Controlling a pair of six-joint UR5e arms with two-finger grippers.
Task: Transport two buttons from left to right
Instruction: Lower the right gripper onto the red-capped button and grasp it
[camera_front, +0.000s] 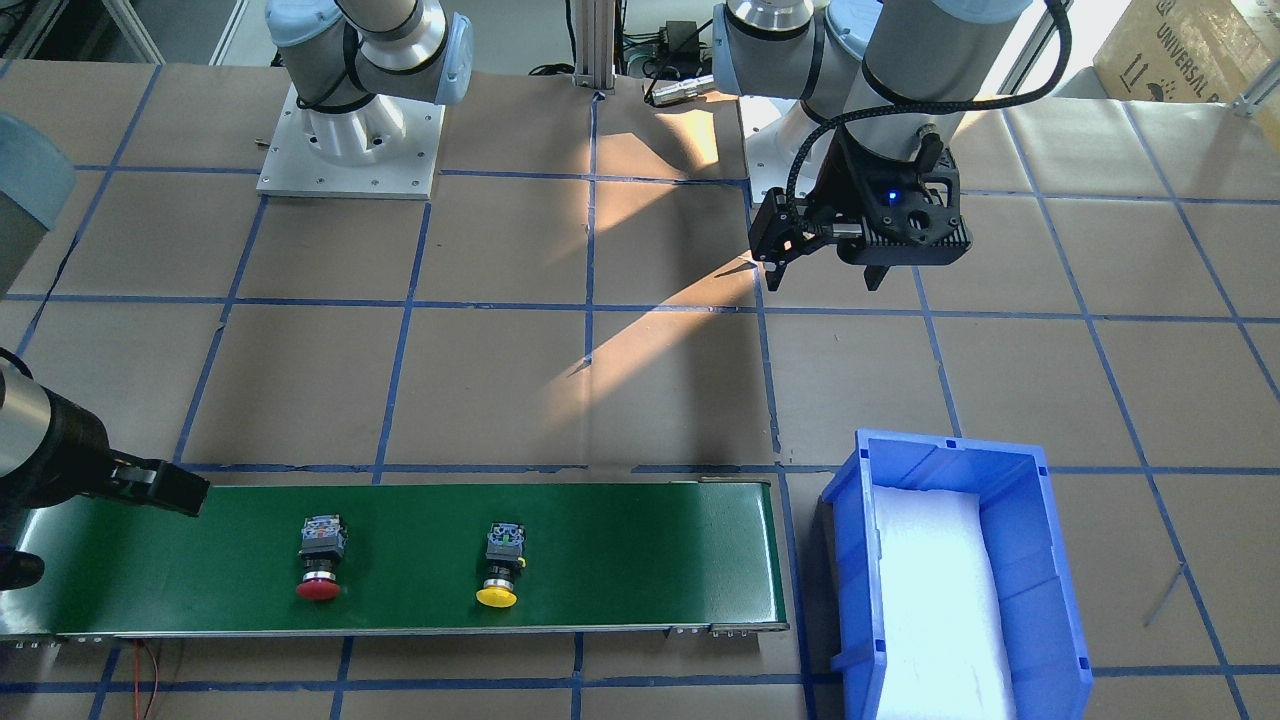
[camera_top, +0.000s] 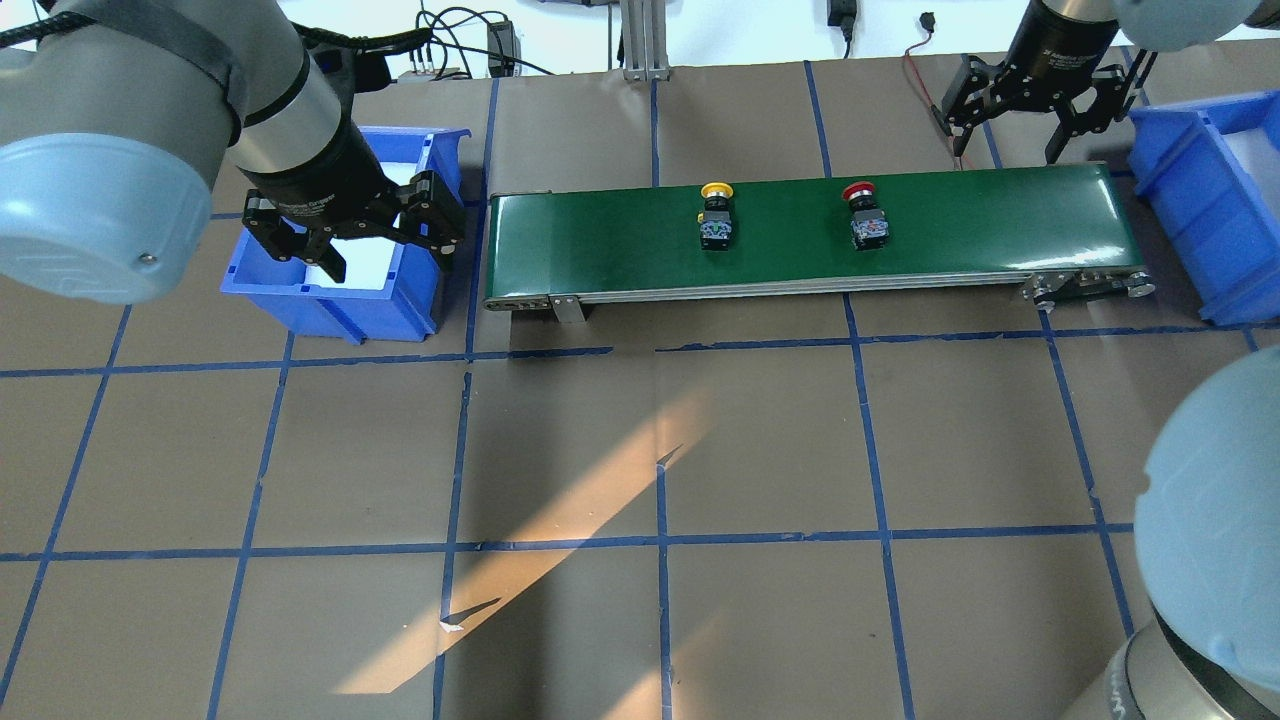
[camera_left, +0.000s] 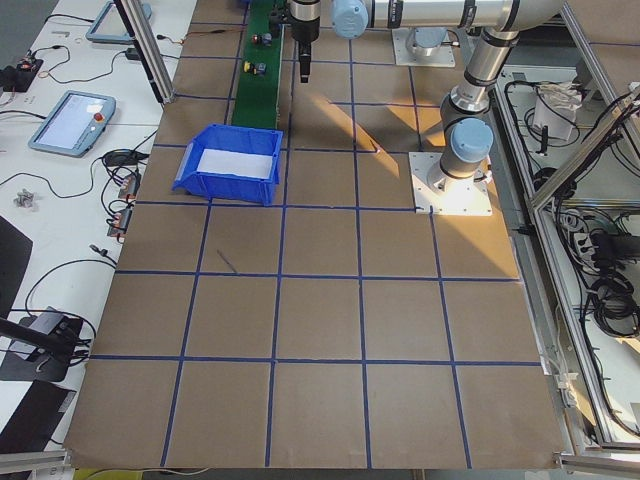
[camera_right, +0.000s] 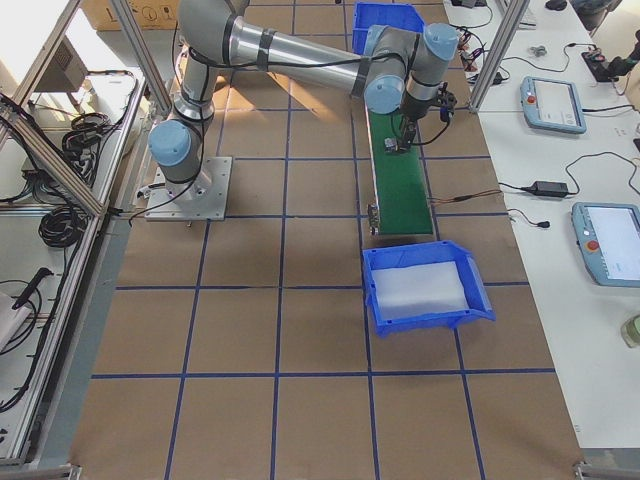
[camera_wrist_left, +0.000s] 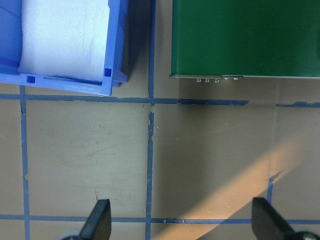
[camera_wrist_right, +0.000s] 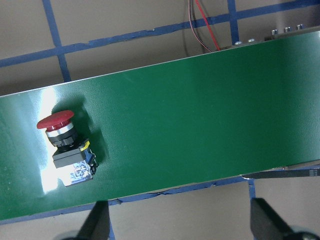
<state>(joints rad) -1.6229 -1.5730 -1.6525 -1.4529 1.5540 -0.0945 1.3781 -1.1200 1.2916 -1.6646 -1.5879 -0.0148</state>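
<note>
Now I see the yellow button (camera_top: 715, 215) and red button (camera_top: 865, 215) lying apart on the belt (camera_top: 980, 225), red nearer its right end. My left gripper (camera_top: 388, 255) hangs by the left bin (camera_top: 330, 310), jaws spread and empty. The right gripper (camera_top: 1005, 150) hovers above the belt's right end, jaws likewise spread.

Red button (camera_top: 862, 208) and yellow button (camera_top: 715, 208) lie on their sides, apart, on the green belt (camera_top: 600, 240).

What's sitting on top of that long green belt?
Two push-buttons lie on the green belt: a yellow-capped button and a red-capped button, apart. Their undersides are hidden.
</note>
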